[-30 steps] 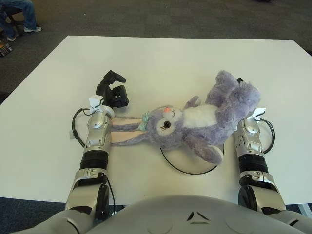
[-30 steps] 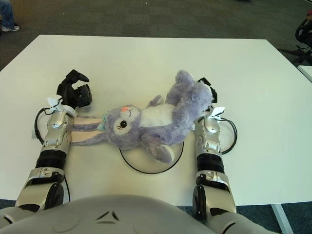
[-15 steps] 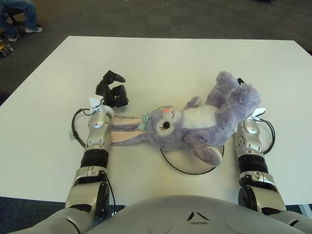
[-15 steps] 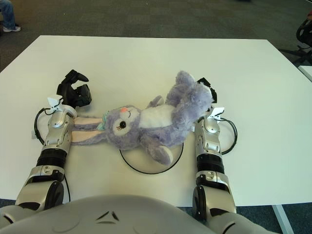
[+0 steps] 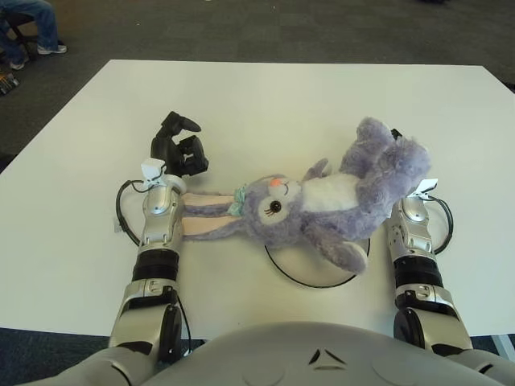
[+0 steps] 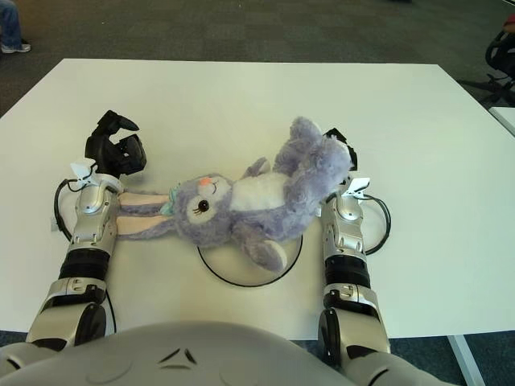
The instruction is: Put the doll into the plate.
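Fluffy purple doll (image 5: pixel 338 205) partly over round plate (image 5: pixel 315 277), right robot hand (image 6: pixel 339 143) apparently gripping.

You're in an office or lab type room: dark carpet tiles (image 5: pixel 241 28), big white surface (image 5: pixel 265 104), someone in jeans (image 5: pixel 36 20) sitting off in the corner.

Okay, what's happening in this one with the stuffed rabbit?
The robot is placing a purple plush bunny onto a white plate on the white table. Its right hand, mostly hidden behind the bunny's legs, appears to hold that end, while the body lies across the plate and the head and ears stretch off it to the left. The left hand hovers empty beside the ears.
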